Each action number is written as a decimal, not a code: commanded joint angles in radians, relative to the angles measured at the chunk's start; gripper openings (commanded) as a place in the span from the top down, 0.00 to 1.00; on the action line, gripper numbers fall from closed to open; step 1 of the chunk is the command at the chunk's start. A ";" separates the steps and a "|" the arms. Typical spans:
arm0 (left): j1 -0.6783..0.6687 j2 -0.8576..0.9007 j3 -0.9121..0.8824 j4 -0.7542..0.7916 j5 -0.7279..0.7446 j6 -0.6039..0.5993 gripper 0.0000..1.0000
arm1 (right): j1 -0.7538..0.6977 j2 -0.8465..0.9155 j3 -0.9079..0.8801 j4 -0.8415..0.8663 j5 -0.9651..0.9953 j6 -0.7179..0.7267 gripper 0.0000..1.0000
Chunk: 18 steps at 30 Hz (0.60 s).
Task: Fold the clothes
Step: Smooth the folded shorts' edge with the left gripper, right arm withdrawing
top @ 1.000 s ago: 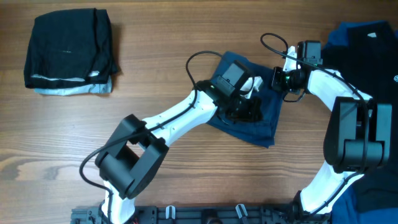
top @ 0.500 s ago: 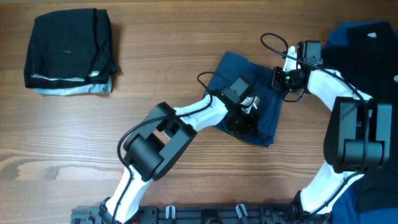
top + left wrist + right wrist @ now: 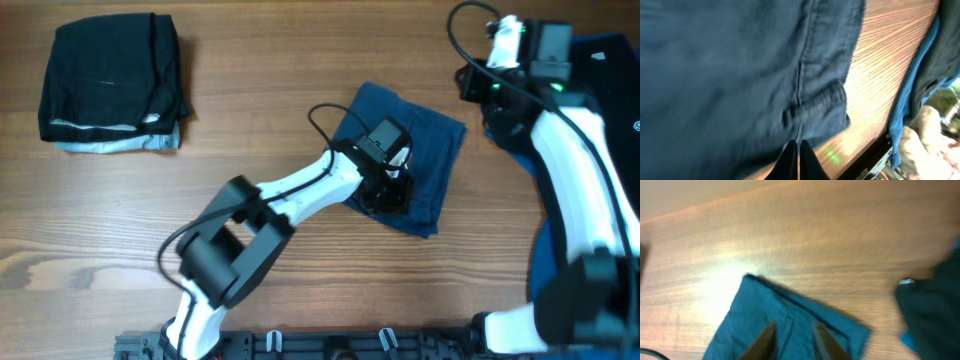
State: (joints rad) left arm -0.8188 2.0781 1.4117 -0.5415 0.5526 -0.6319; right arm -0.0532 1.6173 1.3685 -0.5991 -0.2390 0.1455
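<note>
Likely, the left tool [image 3: 796,155], closed tight against the shorts [image 3: 435,140], could drag their fold askew while the right tool [image 3: 794,340] hangs above them, slightly parted and empty.

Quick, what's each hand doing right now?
Left hand: closed, tips at the navy shorts; pinch unclear.
Right hand: open, empty, above the shorts.

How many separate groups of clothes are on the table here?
3. A folded stack at the top left; navy shorts in the centre; a dark heap at the right edge, partly behind the right arm, so more garments may be hidden there.
</note>
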 commanded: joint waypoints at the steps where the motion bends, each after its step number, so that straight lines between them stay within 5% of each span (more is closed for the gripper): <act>1: -0.002 -0.112 -0.005 -0.076 -0.210 0.030 0.96 | 0.005 -0.079 0.009 -0.074 0.183 -0.012 0.67; 3: -0.001 -0.131 -0.005 -0.108 -0.309 0.053 0.96 | 0.005 -0.077 0.007 -0.127 0.195 -0.013 0.00; 6: 0.001 -0.129 -0.005 -0.151 -0.431 0.051 0.85 | 0.005 -0.065 -0.002 -0.131 0.195 -0.012 0.00; 13: 0.014 -0.064 -0.005 -0.182 -0.549 0.016 0.85 | 0.005 -0.065 -0.002 -0.130 0.195 -0.012 0.00; 18: 0.053 0.019 -0.005 -0.187 -0.499 -0.010 0.88 | 0.005 -0.065 -0.002 -0.130 0.195 -0.012 0.00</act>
State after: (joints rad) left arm -0.7979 2.0266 1.4109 -0.7212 0.0647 -0.6170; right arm -0.0532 1.5410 1.3754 -0.7300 -0.0658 0.1368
